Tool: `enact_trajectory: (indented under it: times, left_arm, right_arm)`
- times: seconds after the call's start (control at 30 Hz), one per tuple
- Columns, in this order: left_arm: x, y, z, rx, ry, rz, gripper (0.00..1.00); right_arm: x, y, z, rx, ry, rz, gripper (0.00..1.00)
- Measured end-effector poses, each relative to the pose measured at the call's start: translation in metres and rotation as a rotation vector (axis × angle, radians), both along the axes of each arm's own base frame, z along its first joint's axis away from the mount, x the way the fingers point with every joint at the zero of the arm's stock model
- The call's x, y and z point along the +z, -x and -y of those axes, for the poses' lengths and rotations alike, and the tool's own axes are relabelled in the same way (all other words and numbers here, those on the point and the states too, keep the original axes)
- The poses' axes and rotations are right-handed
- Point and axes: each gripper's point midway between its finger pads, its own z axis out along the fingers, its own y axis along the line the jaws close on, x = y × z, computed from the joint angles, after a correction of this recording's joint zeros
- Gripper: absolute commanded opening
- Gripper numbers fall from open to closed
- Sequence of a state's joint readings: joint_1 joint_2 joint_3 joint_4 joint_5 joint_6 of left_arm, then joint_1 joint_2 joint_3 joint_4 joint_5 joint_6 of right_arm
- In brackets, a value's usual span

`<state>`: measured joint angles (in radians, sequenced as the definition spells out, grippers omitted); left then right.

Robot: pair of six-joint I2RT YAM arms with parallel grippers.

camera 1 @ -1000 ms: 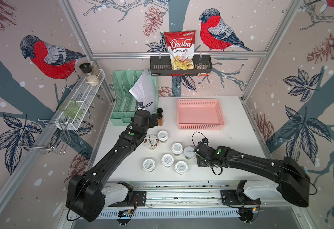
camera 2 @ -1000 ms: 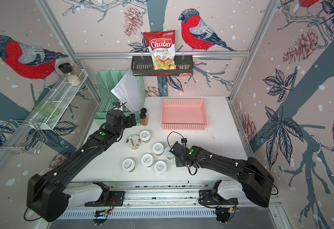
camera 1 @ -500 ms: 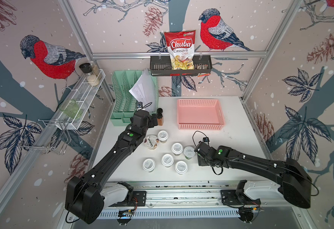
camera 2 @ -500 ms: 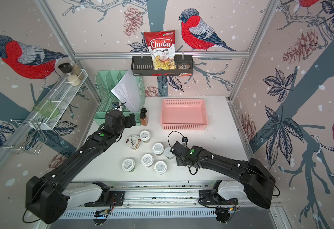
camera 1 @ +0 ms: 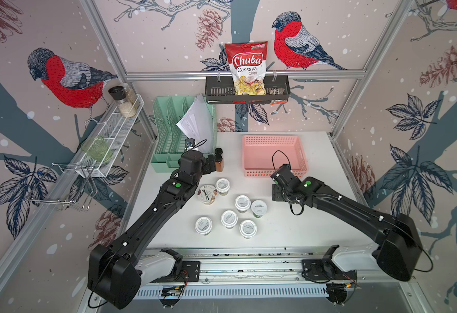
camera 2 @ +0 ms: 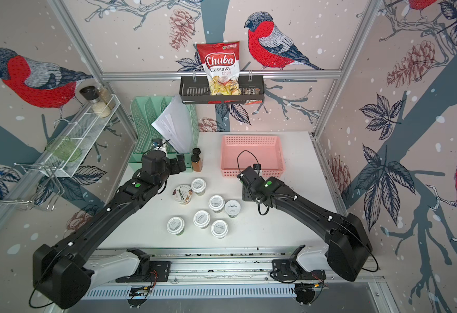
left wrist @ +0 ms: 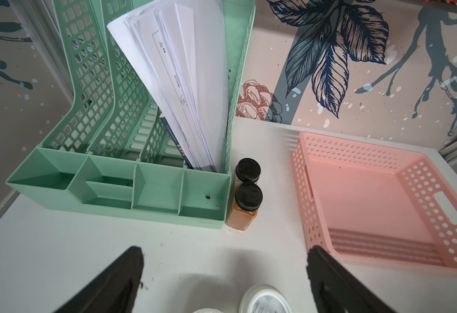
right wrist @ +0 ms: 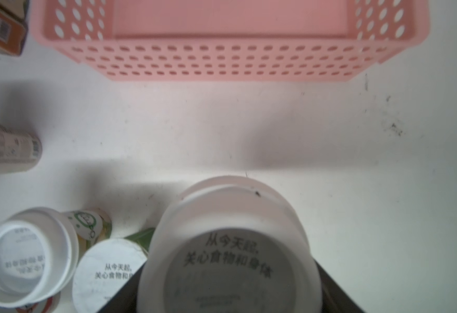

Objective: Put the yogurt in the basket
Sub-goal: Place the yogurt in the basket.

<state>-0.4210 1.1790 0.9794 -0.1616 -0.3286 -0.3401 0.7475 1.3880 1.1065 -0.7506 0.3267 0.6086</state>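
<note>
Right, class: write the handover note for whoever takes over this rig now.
Left gripper: open, empty, hovering near the spice bottles.
Right gripper: shut on one yogurt jar, just short of the basket.
Basket: empty.
On the table: six more jars and the Chobani cup.
Done: one jar gripped.
To do: drop it in, then the other seven.

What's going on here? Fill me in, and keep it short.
The right gripper is shut on one small yogurt jar, holding it just short of the pink basket, which has nothing in it yet. Six more jars and the Chobani cup stand on the white table. The left gripper hovers open and empty near the two spice bottles.
</note>
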Motion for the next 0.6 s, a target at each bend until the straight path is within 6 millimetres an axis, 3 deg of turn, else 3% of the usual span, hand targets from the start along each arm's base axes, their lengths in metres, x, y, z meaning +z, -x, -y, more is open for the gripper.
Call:
enact_trajectory:
  times: [0.17,0.33,0.43,0.6]
  left_arm:
    - [0.000,-0.001,0.003,-0.013,0.006,-0.007,0.97]
    - [0.009,-0.007,0.010,-0.028,0.043,0.008,0.97]
    - [0.004,-0.008,0.014,-0.040,0.050,-0.009,0.97]
    - [0.000,-0.009,0.016,-0.047,0.052,-0.018,0.97]
  right_arm:
    - [0.038,-0.059,0.002,-0.021,-0.016,0.054,0.74]
    - [0.057,-0.122,0.010,-0.039,-0.018,0.074,0.75]
    - [0.057,-0.162,0.015,-0.046,-0.022,0.083,0.75]
    - [0.040,-0.224,0.025,-0.062,-0.022,0.076,0.76]
